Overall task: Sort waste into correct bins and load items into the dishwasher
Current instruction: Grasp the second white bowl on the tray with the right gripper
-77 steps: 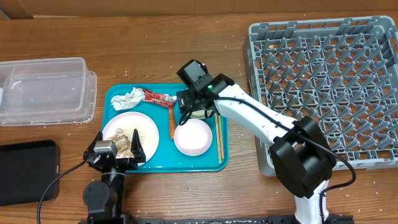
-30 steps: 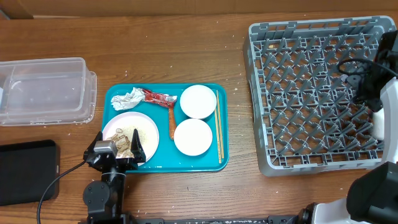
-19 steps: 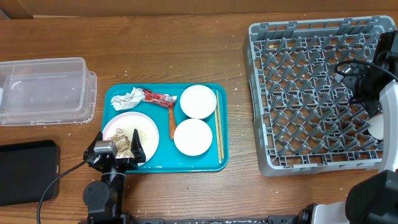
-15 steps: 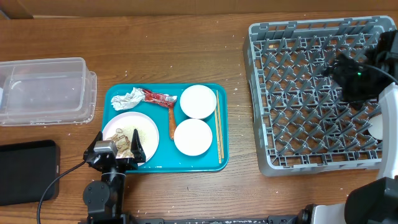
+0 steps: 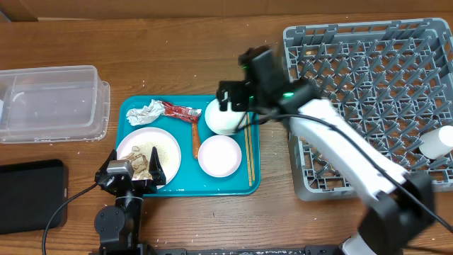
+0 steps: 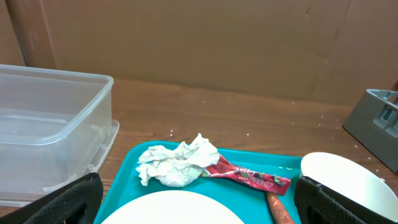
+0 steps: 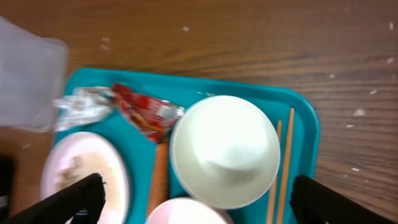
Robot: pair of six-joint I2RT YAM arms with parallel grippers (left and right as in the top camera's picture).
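**Item in hand:** far white bowl [image 7: 225, 151], upright in the back right part of the teal tray [image 5: 253, 185], just beside the chopsticks [image 5: 248, 152]. It is not yet lifted.

**Jaws:** right gripper [image 7: 196, 186] hangs over this bowl with its jaws spread wide and nothing between them. In the right wrist view the bowl sits below the jaws and inside their span. Contact with the rim cannot be made out.

**Near neighbours on the tray:**
- second white bowl [image 5: 220, 156], in front of the first
- orange stick of food [image 5: 195, 142]
- red wrapper [image 6: 249, 177], touching the crumpled napkin [image 6: 177, 163]
- plate with scraps [image 5: 148, 156]

**Left gripper** [image 6: 199, 198]: well above the near edge of the plate, jaws apart and holding nothing.

**Receptacles:**
- grey dish rack [image 5: 354, 85], to the right of the tray, with one white piece [image 5: 437, 142] at its right edge
- clear plastic bin [image 5: 49, 103], to the left of the tray, with no waste visible in it

**Progress, by my reckoning:** early. One piece appears to be racked. Both bowls, the plate and the chopsticks are unloaded. The napkin, wrapper and food scraps are unsorted.
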